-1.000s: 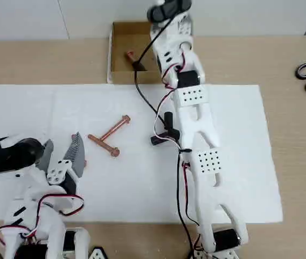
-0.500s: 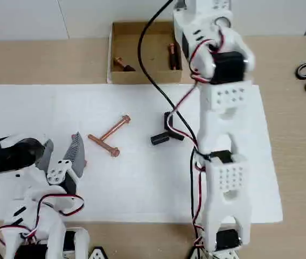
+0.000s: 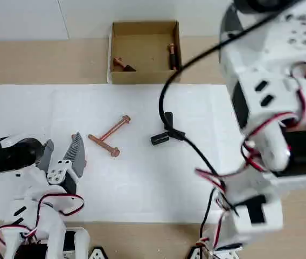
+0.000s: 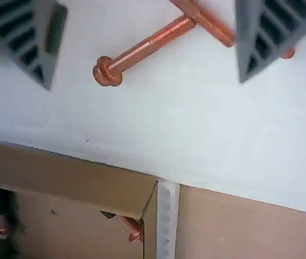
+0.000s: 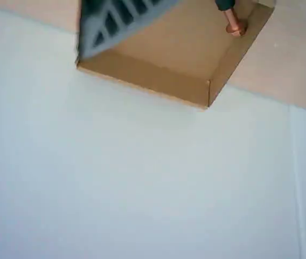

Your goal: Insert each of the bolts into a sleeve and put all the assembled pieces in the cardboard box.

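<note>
At 3 o'clock the right arm [image 3: 271, 108] looms over the sheet [image 3: 142, 183]; whether the right claw [image 5: 118, 24] is spread or pressed together, I cannot tell. At 12 the box [image 3: 111, 48] holds two pieces [image 3: 122, 63]. At 8 the left claw [image 3: 61, 156] is spread, near two touching bolts [image 3: 112, 128]; sleeves [image 3: 160, 140] lie at centre.

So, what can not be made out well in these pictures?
- High view: the blurred right arm hides the table behind it.
- High view: a black cable crosses the sleeves.
- Right wrist view: the top edge cuts off one assembled piece in the cardboard box.
</note>
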